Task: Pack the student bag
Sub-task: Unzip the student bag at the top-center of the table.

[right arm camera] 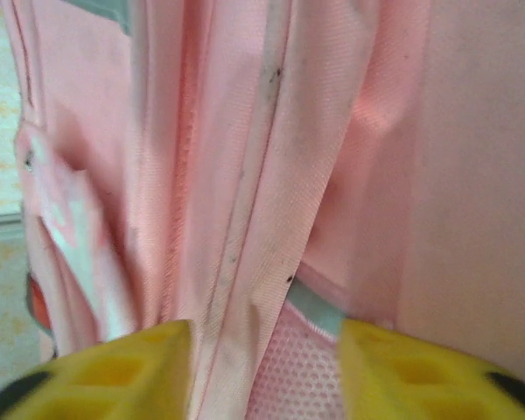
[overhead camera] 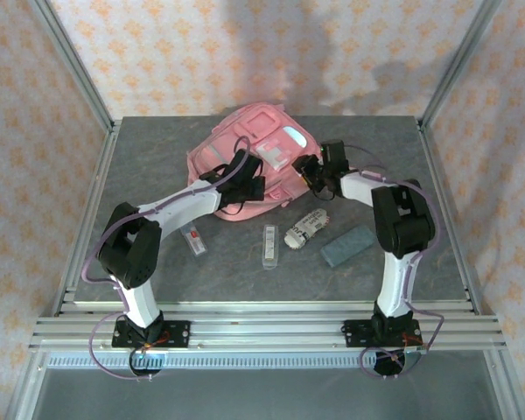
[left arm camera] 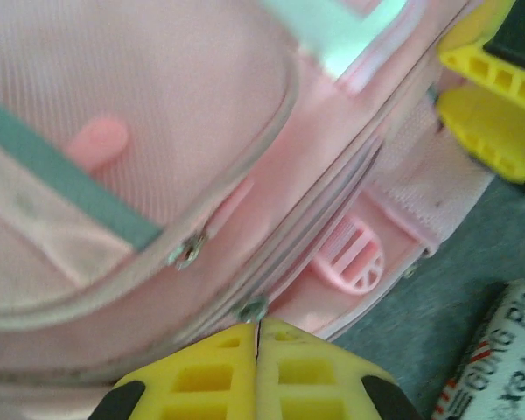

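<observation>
Pink student bag [overhead camera: 238, 133], one, left gripper [left arm camera: 257, 326] pressed together at its zip [left arm camera: 252, 308], right gripper [right arm camera: 264, 339] spread, four loose items [overhead camera: 306, 229] nearby

Black lettering with red marks is printed on a white rolled packet [left arm camera: 507, 359] lying near the student bag [left arm camera: 140, 219]. It is seen upside down, blurred and cut off at the edge, so no word can be read with certainty.
</observation>
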